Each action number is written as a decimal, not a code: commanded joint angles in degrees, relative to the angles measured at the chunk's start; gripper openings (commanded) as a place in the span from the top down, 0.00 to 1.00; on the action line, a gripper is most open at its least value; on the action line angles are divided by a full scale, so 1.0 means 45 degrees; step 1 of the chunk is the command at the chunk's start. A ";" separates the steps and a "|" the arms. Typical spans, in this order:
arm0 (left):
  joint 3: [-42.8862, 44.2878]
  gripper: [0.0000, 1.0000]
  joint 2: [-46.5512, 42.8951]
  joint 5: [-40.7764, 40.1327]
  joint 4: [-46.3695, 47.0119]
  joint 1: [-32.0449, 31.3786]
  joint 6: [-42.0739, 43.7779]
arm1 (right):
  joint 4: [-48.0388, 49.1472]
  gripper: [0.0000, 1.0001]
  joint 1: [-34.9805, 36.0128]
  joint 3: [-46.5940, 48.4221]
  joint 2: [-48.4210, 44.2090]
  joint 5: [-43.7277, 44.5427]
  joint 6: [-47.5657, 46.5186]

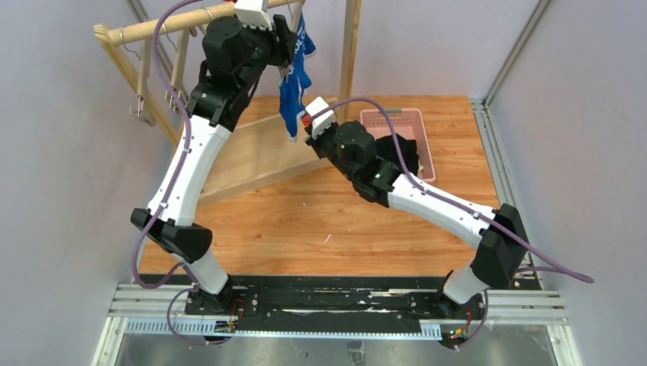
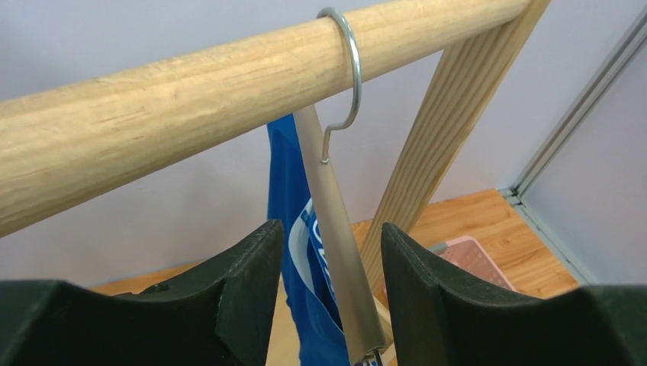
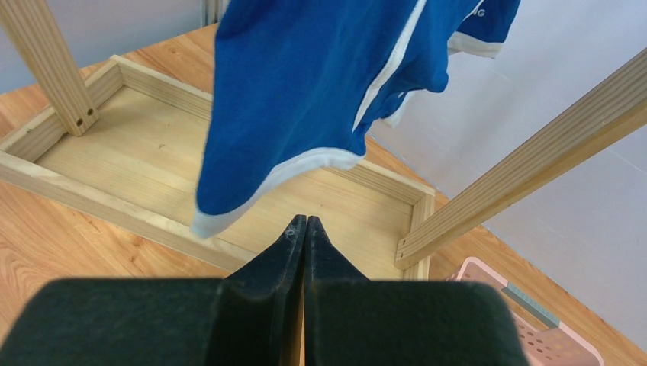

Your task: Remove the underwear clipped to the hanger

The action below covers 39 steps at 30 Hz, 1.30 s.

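Observation:
The bright blue underwear (image 1: 294, 88) with white trim hangs from a silver hanger (image 2: 336, 244), whose wire hook (image 2: 351, 69) sits over the wooden rail (image 1: 175, 23). My left gripper (image 1: 288, 47) is up at the rail and open. In the left wrist view its fingers (image 2: 252, 282) stand on either side of the hanger bar without touching it, with the blue underwear (image 2: 294, 252) just behind. My right gripper (image 3: 305, 223) is shut and empty just below the blue underwear's hem (image 3: 305, 84). Black underwear (image 1: 402, 152) lies in the pink basket. The grey underwear is out of view.
The pink basket (image 1: 393, 120) stands at the back right, also in the right wrist view (image 3: 534, 328). The rack's flat wooden base frame (image 3: 114, 152) lies under the garment. Its slanted legs (image 1: 350, 46) rise beside both grippers. Empty clip hangers (image 1: 145, 107) hang on the rail's left.

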 commanded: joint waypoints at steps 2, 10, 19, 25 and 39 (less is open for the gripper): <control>0.0450 0.42 0.0301 0.0123 -0.0261 -0.0084 0.0379 | 0.0515 0.99 0.0214 -0.0132 -0.0078 0.0169 -0.0191; 0.0964 0.59 0.0856 0.0239 -0.0927 -0.0089 0.0599 | 0.0724 0.99 0.0206 -0.0534 -0.0247 0.0168 -0.0206; 0.1143 1.00 0.1251 0.0443 -0.1003 -0.0088 0.0515 | 0.0842 0.99 0.0206 -0.0988 -0.0431 0.0318 -0.0407; 0.1228 1.00 0.1198 0.0457 -0.0811 -0.0083 0.0606 | 0.0982 0.97 0.0207 -0.1305 -0.0560 0.0460 -0.0466; 0.0452 1.00 -0.0123 0.0004 0.0654 -0.0093 0.0965 | 0.1191 0.97 0.0206 -0.2135 -0.0943 0.0888 -0.0631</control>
